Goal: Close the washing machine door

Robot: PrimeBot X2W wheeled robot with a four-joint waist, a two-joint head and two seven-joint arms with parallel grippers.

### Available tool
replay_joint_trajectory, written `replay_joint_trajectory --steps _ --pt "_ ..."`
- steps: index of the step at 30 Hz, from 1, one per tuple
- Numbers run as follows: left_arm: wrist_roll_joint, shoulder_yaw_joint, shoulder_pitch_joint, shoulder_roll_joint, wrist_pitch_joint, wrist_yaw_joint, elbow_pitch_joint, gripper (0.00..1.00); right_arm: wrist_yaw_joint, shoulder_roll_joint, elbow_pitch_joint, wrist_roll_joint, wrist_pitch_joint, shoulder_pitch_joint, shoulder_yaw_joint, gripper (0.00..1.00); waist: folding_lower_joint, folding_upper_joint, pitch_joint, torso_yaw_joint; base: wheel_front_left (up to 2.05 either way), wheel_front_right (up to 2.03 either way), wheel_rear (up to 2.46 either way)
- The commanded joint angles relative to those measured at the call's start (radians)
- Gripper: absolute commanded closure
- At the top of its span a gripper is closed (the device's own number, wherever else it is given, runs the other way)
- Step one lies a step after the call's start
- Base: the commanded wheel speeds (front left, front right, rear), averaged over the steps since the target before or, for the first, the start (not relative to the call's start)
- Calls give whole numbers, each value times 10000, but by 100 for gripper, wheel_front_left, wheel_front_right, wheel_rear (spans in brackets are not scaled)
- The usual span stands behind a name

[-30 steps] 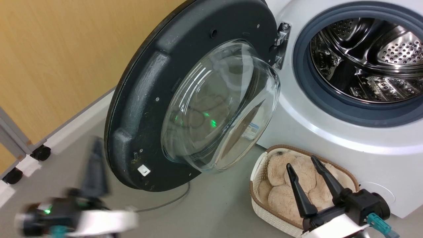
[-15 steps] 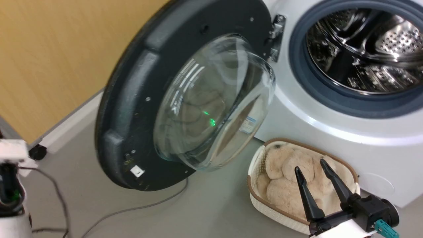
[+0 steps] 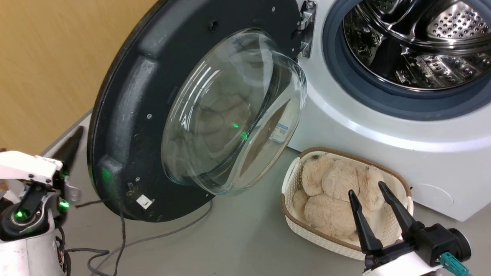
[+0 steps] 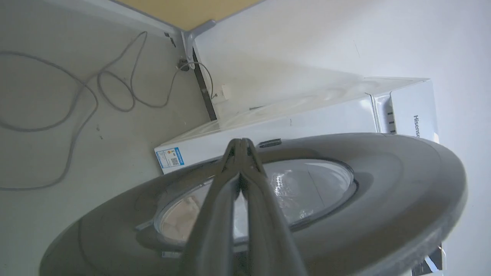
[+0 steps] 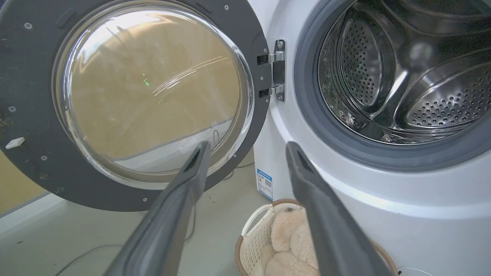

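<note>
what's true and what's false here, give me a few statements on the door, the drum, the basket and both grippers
1. The door is shut. False: it stands wide open on its hinge.
2. The left gripper has its jaws closed together. True.
3. The right gripper is clamped on the basket. False: its jaws are apart and hold nothing.
4. The basket on the floor holds a plush toy. True.
5. The drum is packed with laundry. False: what shows of it is bare steel.
</note>
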Motion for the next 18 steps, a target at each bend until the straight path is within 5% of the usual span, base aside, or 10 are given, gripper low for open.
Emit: replay_joint_trajectory --steps 1,11,18 --pt "-273 -51 133 -32 489 18 -73 100 8 -63 -68 -37 -45 -143 -12 0 -1 0 25 -30 0 0 0" --pt "-1704 -200 1262 -396 2780 218 -1467 100 8 29 26 -10 -45 -227 -106 0 -1 0 -134 -252 0 0 0" --pt "-1869 -569 2232 -734 3460 580 -2706 100 8 173 119 -29 -46 -201 -259 0 -1 0 -413 -692 0 0 0"
